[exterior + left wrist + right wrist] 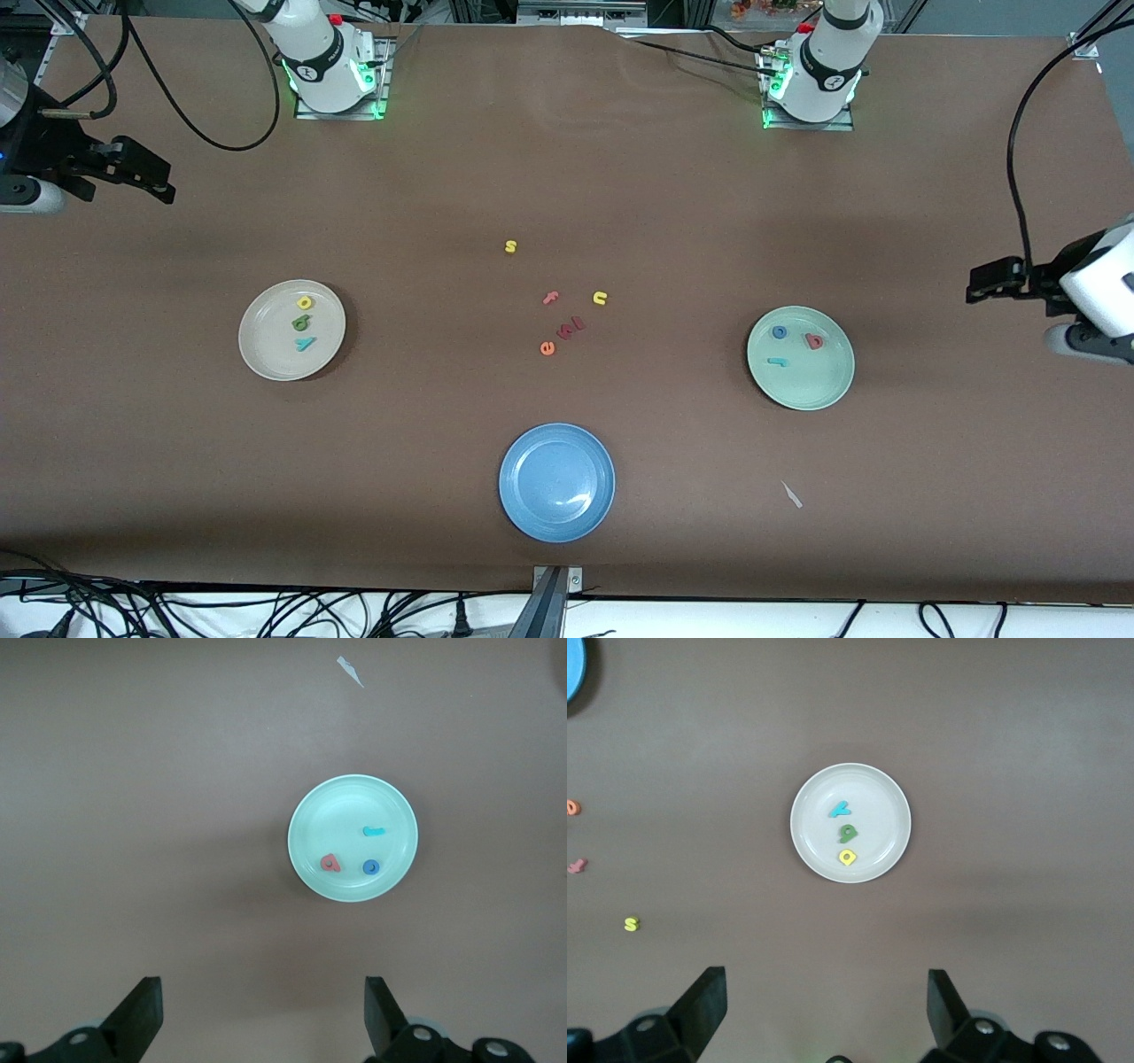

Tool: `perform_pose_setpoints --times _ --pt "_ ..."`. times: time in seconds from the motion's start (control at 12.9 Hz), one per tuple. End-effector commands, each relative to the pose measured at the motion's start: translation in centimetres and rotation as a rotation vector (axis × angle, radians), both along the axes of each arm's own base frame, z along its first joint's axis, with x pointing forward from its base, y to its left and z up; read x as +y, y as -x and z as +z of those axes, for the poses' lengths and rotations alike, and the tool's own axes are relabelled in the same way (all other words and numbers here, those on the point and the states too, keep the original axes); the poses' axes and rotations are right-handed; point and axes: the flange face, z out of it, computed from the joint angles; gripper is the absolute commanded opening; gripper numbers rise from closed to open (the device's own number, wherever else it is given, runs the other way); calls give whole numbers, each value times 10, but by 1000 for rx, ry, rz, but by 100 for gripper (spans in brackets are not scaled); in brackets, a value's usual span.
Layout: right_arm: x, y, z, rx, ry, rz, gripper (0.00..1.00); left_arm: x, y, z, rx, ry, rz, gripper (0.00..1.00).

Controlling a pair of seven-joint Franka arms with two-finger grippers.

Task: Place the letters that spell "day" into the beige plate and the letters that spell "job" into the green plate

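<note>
Both words look sorted. The beige plate [291, 330] sits toward the right arm's end of the desk [567, 177] and holds the letters that spell "day" [304, 322]: yellow, green, teal y in a short row. The green plate [800, 357] sits toward the left arm's end and holds the letters that spell "job" [795, 344]: blue o and red-pink b side by side, teal j nearer the front camera.

Leftovers lie between the plates, mid-desk: yellow s [510, 246], yellow u [600, 298], pink f [551, 298], orange e [547, 348], plus a red-pink piece [574, 326] that cannot be read. None belong to either word, so leaving them out fits the task. The blue plate [556, 481], nearest the front camera, is bare. A small pale scrap [791, 494] lies near the green plate.

Left hand [262, 1014] hangs high over the desk by the green plate, fingers spread wide, nothing in them. Right hand [824, 1010] likewise by the beige plate, wide and carrying nothing. Both arms are still moving at the desk ends, with the plates in clear view.

No brand marks or labels readable; the only writing is the foam letters themselves
</note>
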Motion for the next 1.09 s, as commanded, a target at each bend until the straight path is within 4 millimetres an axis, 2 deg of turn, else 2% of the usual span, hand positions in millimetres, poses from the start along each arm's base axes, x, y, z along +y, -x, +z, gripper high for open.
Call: perform_pose_setpoints --times 0.0,0.31,0.54,1.01 --pt "-19 8 -1 -1 -18 28 100 6 27 8 12 31 4 100" --pt "-10 8 -1 2 -1 36 100 7 59 19 22 18 65 100" --pt "-4 8 2 -7 -1 47 100 6 75 9 56 7 107 100" --pt "-3 4 -3 11 2 51 100 4 74 -7 68 23 96 100"
